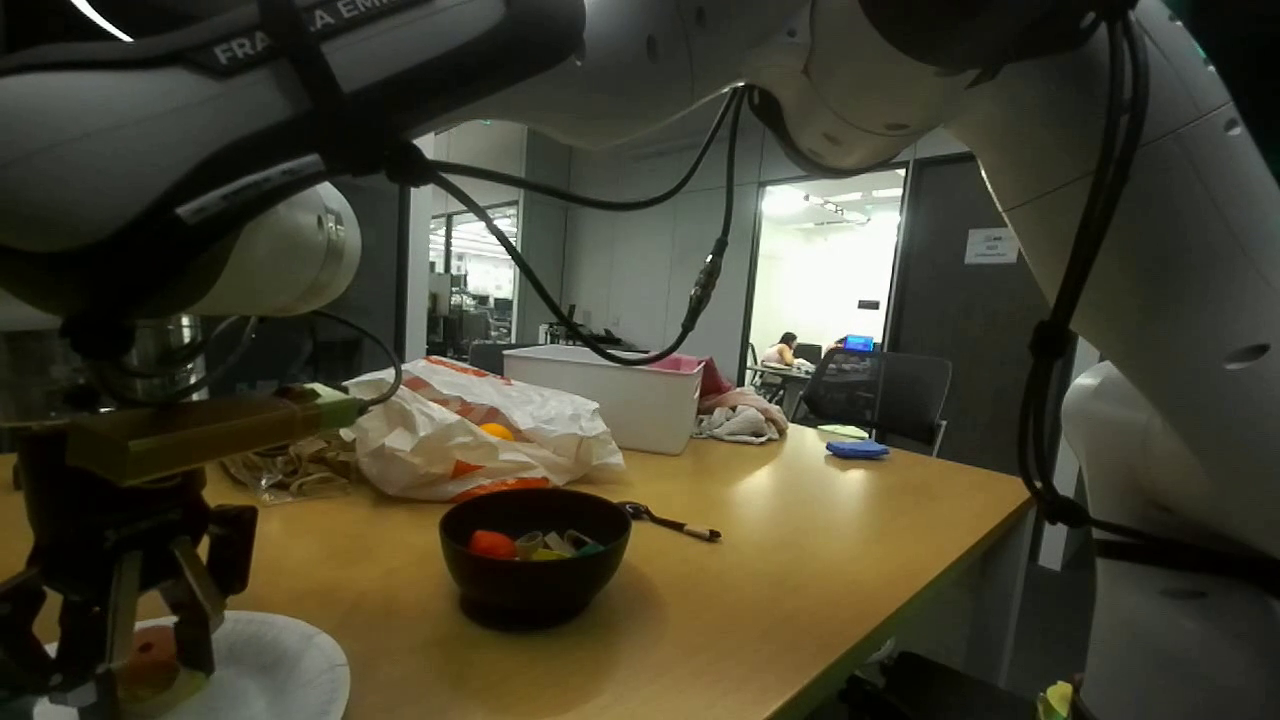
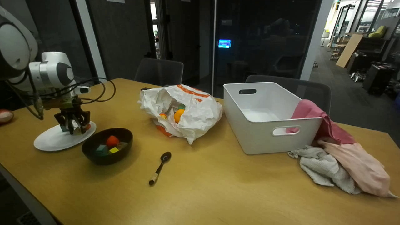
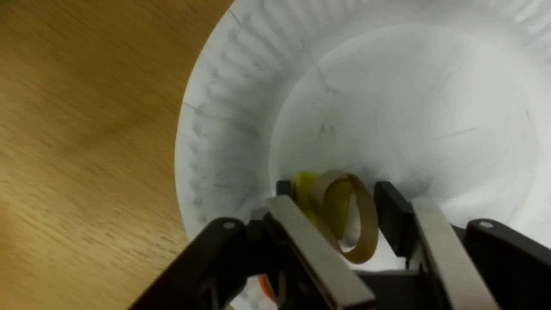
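Note:
My gripper (image 3: 335, 191) points down over a white paper plate (image 3: 400, 86). A tan ring (image 3: 368, 228) and a yellow piece (image 3: 304, 185) lie between its two fingers and fill most of the gap. The right finger appears to touch or nearly touch the ring; whether the fingers press on it is unclear. The gripper also shows over the plate in both exterior views (image 1: 148, 680) (image 2: 75, 127). A red-orange thing (image 1: 152, 650) is by the fingers, partly hidden. Its edge shows in the wrist view (image 3: 267, 287). A teal block (image 2: 64, 128) shows beside a finger.
A dark bowl (image 2: 103, 161) with colored pieces stands near the plate. Beyond are a dark spoon (image 2: 160, 167), a white-and-orange plastic bag (image 2: 203, 115) holding fruit-like things, a white bin (image 2: 265, 137) and cloths (image 2: 353, 165). The arm spans overhead.

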Robot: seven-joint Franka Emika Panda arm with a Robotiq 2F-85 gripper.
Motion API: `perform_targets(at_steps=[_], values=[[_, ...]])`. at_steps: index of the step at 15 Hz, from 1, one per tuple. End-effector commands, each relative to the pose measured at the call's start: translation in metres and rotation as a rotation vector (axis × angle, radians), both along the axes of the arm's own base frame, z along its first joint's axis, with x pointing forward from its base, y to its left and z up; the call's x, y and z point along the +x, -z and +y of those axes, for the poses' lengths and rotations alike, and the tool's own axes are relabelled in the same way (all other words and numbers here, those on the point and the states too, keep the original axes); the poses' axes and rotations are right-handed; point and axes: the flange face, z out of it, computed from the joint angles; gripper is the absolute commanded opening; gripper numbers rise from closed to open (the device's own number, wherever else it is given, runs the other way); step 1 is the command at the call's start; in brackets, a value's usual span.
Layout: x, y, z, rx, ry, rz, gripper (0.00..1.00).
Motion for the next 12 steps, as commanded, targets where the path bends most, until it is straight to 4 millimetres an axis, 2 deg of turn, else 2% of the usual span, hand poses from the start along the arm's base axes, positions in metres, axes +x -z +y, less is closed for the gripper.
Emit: perform_targets(at_steps=[1, 2, 7, 12], values=[[-0.001, -0.008, 0.002, -0.008, -0.006, 0.006, 0.19], [-0.003, -0.012, 0.003, -0.013, -0.009, 0.005, 0.12], [-0.009, -0.034, -0.008, -0.114, -0.030, -0.036, 0.14], [-0.001, -0.093, -0.044, -0.197, 0.020, -0.142, 0.14]])
